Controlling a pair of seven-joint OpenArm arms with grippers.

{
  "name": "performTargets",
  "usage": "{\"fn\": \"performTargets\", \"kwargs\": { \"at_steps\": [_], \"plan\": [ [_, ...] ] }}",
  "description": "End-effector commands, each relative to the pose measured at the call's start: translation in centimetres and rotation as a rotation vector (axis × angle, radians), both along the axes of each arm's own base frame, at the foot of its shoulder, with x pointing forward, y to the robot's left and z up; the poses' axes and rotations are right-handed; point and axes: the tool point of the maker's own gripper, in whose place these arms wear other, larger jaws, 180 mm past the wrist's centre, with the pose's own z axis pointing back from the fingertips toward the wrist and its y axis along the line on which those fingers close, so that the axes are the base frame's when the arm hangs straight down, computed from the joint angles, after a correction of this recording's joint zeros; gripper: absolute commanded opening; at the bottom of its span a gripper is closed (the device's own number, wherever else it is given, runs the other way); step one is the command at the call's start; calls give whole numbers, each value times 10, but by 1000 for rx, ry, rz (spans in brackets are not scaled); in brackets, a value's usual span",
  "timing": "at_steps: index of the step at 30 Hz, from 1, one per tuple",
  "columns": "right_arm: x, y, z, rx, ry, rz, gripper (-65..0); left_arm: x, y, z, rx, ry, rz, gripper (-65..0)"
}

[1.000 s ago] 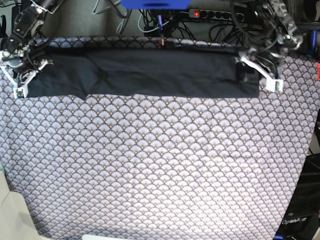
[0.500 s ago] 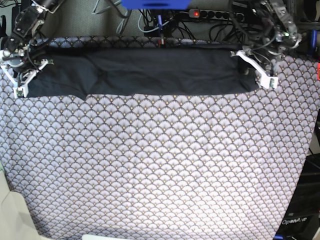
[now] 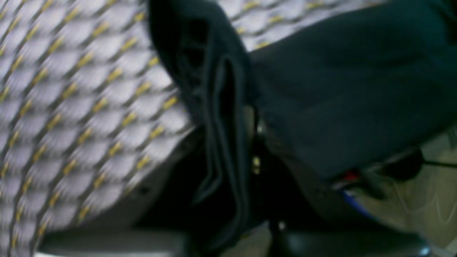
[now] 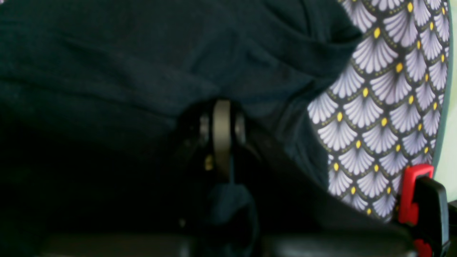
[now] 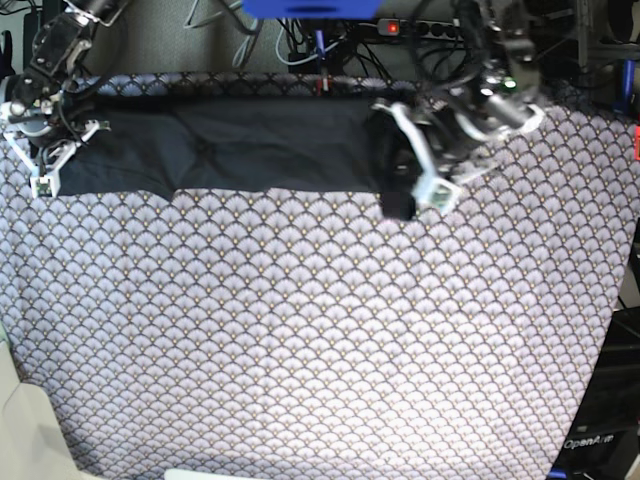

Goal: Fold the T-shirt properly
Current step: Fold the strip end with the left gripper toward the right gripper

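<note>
The black T-shirt (image 5: 250, 150) lies as a long folded strip along the far edge of the table. My left gripper (image 5: 418, 178), on the right of the base view, is shut on the shirt's right end and holds it raised, with a bunch of cloth hanging under it. In the left wrist view the T-shirt (image 3: 339, 89) shows as stacked layers pinched between the dark jaws. My right gripper (image 5: 47, 160) sits shut on the strip's left end. In the right wrist view the T-shirt (image 4: 107, 64) wraps around the right gripper (image 4: 222, 107).
A grey scallop-patterned cloth (image 5: 320, 340) covers the whole table. Behind the far edge lie a power strip (image 5: 425, 28) and tangled cables, with a blue object (image 5: 310, 8) above them. A red clip (image 4: 414, 192) shows at the right wrist view's lower right.
My left gripper has shut on the shirt's right end and carried it left, lifting and bunching the cloth. The strip now ends much further left. The right arm has barely moved.
</note>
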Motion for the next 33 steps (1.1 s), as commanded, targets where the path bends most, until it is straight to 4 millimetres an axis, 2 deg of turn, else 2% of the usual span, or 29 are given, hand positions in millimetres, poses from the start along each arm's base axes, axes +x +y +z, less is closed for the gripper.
{"fn": "performTargets", "kwargs": {
  "at_steps": [1,5,14,18,21,24,27,33],
  "plan": [
    [5,3,4,7,-22,15,-650,6,-14,13,-38,-52,-29,-650],
    [5,3,4,7,-22,15,-650,4,-48,18,-90,-41,-59,-650],
    [6,2,7,1,-26,16,-650,6,-89,26,-219,1,105,-650],
    [6,2,7,1,-26,16,-650,0,-118,32,-245,28,108,-650],
    [6,2,7,1,-26,16,-650,1,-134,38,-240,31,97,-650],
    [6,1,7,0,-26,17,-650,-5,-149,35,-227,49,73,-650],
    [6,2,6,2,-25,16,-650,-13,-173,40,-227,36,-11,-650],
    [7,2,7,0,-26,18,-650,-22,-193,24,-127,99,-139,-650]
  ]
}}
